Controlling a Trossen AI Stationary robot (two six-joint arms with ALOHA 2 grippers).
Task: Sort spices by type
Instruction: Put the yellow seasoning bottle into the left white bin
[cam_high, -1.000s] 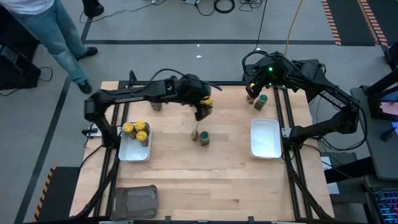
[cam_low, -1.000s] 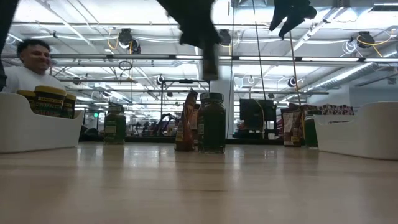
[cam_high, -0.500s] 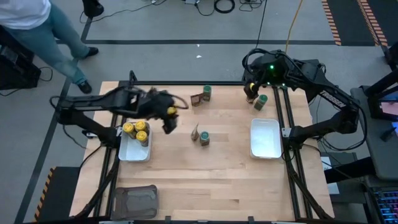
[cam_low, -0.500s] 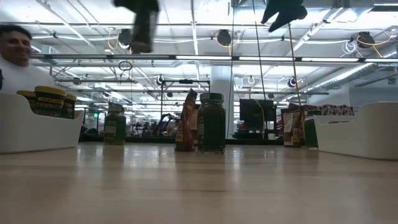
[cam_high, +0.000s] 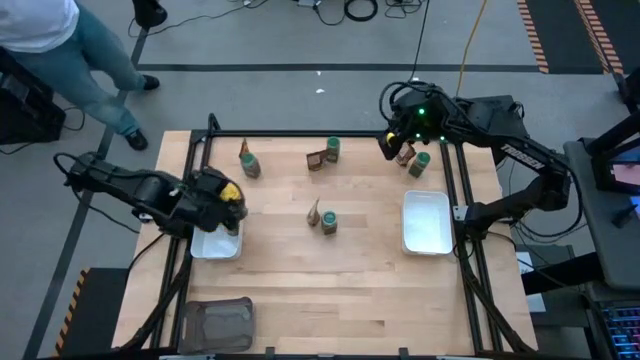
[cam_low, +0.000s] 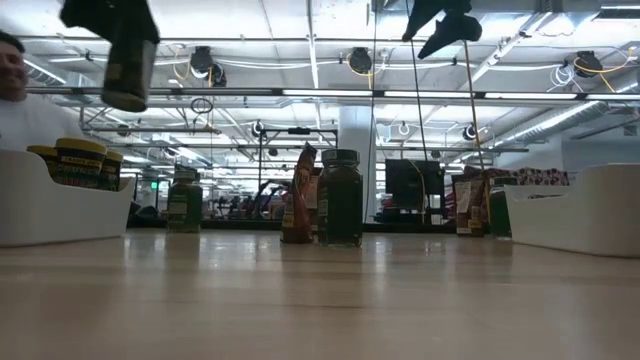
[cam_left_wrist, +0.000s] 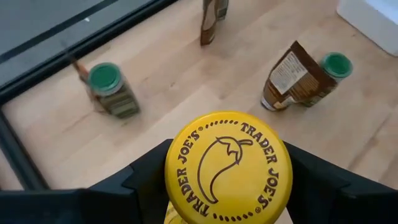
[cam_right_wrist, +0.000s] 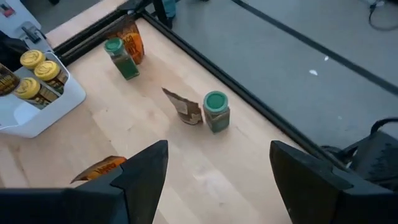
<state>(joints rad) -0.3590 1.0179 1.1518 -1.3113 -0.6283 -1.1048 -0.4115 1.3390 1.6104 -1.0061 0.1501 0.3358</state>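
The yellow-lidded glass spice jar (cam_left_wrist: 225, 167) is pinched by the left hand (cam_high: 222, 192) above the white rectangular tray (cam_high: 215, 243) at the bench's left edge; its logo is shown only by the left wrist view. The right hand (cam_right_wrist: 217, 180) is spread.

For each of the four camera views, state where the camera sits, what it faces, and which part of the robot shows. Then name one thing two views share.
High: overhead, straight down on the table; both arms show.
Low: table height, level across; arms hang from above.
Left wrist: on the left arm; left claw grips a yellow-lidded jar.
Right wrist: on the right arm; right claw open above the table.
Shared: the left white tray shows in the high, low and right wrist views.
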